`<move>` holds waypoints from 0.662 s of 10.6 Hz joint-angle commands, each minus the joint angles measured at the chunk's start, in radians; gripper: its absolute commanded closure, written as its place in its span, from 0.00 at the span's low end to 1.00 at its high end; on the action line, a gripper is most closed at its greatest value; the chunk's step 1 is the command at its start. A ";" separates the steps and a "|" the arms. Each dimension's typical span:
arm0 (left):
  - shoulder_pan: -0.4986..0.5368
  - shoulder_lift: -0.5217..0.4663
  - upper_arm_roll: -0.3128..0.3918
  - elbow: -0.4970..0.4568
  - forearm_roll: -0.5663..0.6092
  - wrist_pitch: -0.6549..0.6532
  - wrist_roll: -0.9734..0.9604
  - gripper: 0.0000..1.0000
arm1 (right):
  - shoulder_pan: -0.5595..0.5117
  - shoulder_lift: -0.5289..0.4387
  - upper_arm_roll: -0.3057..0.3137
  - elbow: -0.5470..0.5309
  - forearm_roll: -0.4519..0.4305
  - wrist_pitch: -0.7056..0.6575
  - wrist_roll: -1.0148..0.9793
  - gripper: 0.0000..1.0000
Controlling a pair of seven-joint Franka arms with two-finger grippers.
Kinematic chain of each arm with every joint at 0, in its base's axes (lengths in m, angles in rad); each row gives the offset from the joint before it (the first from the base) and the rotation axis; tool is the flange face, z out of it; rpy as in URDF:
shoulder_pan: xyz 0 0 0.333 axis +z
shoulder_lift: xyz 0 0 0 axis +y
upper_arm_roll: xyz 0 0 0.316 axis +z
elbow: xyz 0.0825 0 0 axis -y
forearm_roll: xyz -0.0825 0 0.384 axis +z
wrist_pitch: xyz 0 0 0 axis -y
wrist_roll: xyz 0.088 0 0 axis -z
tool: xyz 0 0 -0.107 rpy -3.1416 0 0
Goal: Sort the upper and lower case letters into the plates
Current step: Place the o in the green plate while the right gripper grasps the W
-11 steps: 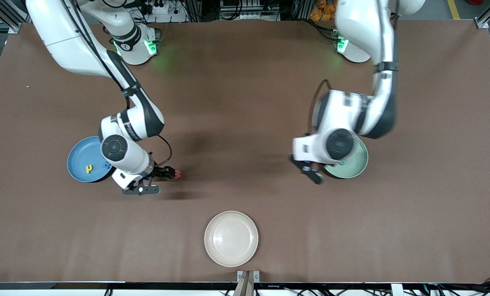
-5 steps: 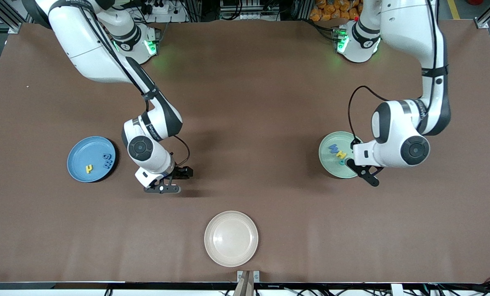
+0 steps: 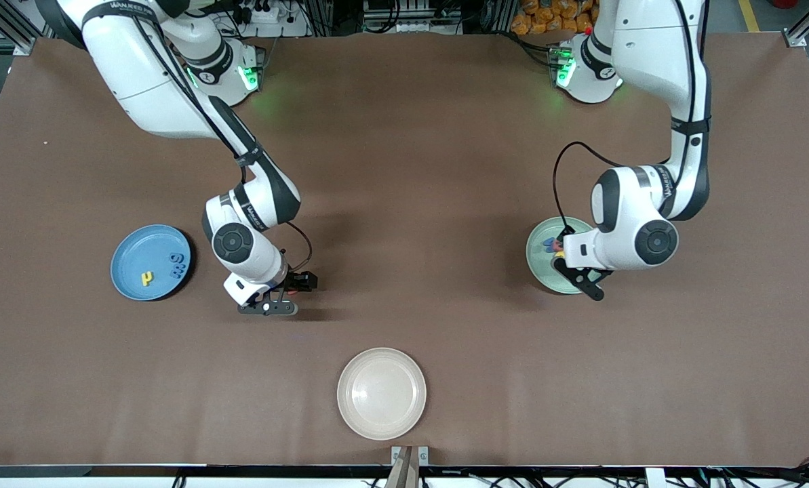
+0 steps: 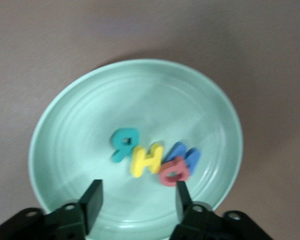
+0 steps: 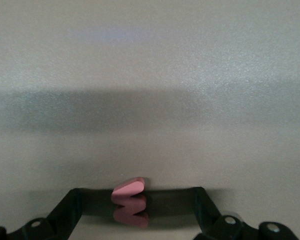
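A cream plate (image 3: 381,393) sits nearest the front camera on the brown tabletop (image 3: 404,169). Farther back, the right gripper (image 5: 138,207) is low over bare tabletop with its fingers spread wide, a pink letter (image 5: 130,202) lying loose between them; the blue plate (image 3: 148,262), toward the right arm's end, holds a yellow letter (image 3: 146,278) and two blue letters (image 3: 178,266). The left gripper (image 4: 136,200) hangs over the mint plate (image 4: 65,130), fingers apart and gripping nothing; teal (image 4: 124,144), yellow (image 4: 146,160), blue (image 4: 186,155) and red (image 4: 174,171) letters lie in that plate.
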 commanded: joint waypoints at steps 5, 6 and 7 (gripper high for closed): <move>0.029 -0.149 0.095 0.136 0.092 -0.116 -0.035 0.00 | -0.006 -0.017 0.001 -0.019 0.007 0.005 0.016 1.00; 0.030 -0.149 0.112 0.183 0.087 -0.146 -0.058 0.00 | -0.007 -0.026 -0.002 -0.019 0.007 -0.001 0.016 1.00; 0.036 -0.149 0.120 0.246 0.086 -0.195 -0.118 0.00 | -0.018 -0.034 -0.004 -0.016 0.007 -0.004 0.016 1.00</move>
